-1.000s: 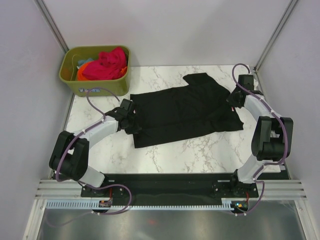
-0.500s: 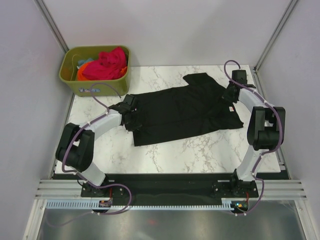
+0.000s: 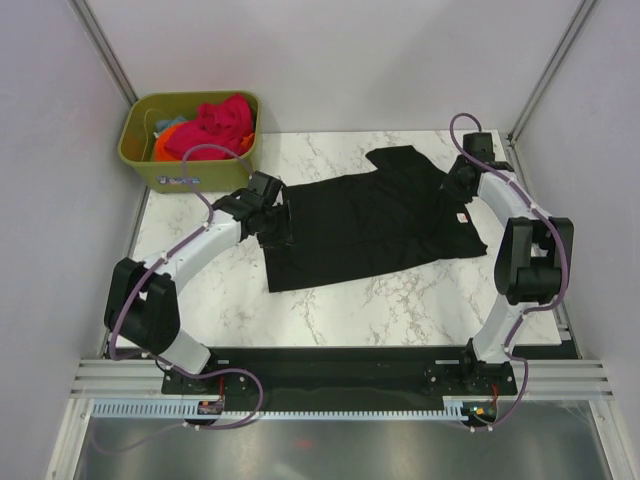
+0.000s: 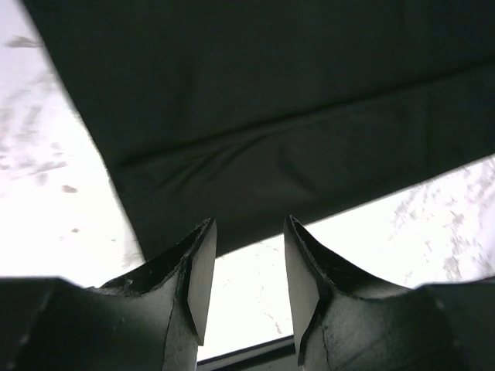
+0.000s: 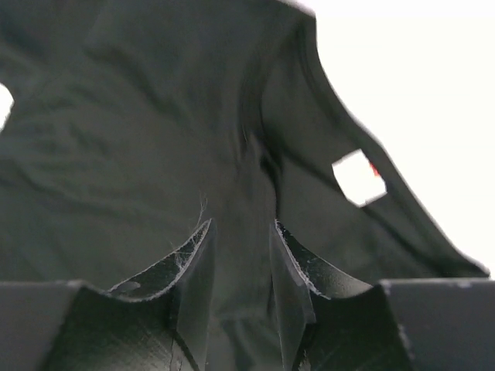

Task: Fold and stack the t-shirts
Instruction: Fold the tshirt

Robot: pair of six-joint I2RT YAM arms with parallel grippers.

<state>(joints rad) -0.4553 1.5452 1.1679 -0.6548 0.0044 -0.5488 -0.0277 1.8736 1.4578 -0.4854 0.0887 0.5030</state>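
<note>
The black t-shirt (image 3: 370, 225) lies spread flat on the marble table (image 3: 400, 310), across the middle and right of it, hem to the left and neck to the right. Its small white neck label (image 3: 463, 220) faces up near the right edge.

The left claw (image 3: 277, 228) sits at the shirt's left hem, about midway along it. In the left wrist view its jaws stand a little apart and grip nothing. Bare marble shows in the gap, and the hem's edge runs just past the fingertips (image 4: 203, 263).

The right claw (image 3: 458, 188) is over the far right of the shirt, by the shoulder and neck. In the right wrist view its jaws are slightly parted and black cloth fills the gap, with a crease running into it. The cloth is not pinched but merely lies beneath. The label is just right of that claw.

At the far left corner an olive-green bin (image 3: 190, 168) holds a pink-red t-shirt (image 3: 215, 125) and an orange one (image 3: 160, 146), well apart from both claws
</note>
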